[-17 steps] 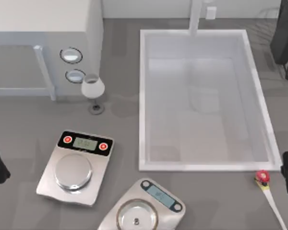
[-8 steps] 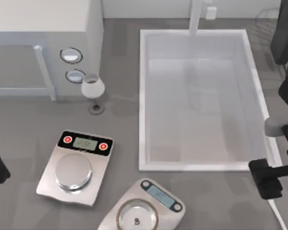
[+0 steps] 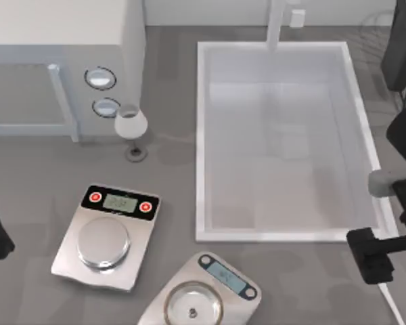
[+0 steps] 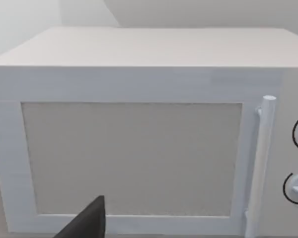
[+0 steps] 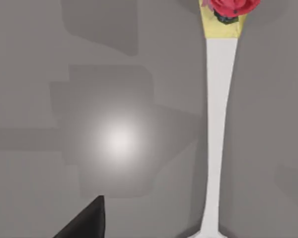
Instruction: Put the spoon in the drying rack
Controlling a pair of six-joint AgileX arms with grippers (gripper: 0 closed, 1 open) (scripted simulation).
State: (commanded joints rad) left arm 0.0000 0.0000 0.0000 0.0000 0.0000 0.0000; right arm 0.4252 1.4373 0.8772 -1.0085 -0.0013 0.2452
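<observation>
Here, the right arm is reached in from the table's right edge, its right gripper [image 3: 371,255] held over the table just below the sink basin's [image 3: 201,135] lower right corner; whether its pincer is spread cannot be told. One spoon [image 5: 217,124] is seen lying flat on the grey table [image 3: 169,169] beneath it, untouched. The drying rack [image 3: 375,30] is glimpsed at the far right corner. The left arm is parked at the left edge, facing one microwave [image 4: 139,139]. Two scales [image 3: 107,235] and one wine glass [image 3: 131,126] are counted.

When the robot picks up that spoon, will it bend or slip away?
The spoon looks rigid, so probably no bending. Its long whitish handle is slim and smooth, so it might slip or twist. It lies flat on the table, so rolling seems unlikely.
</observation>
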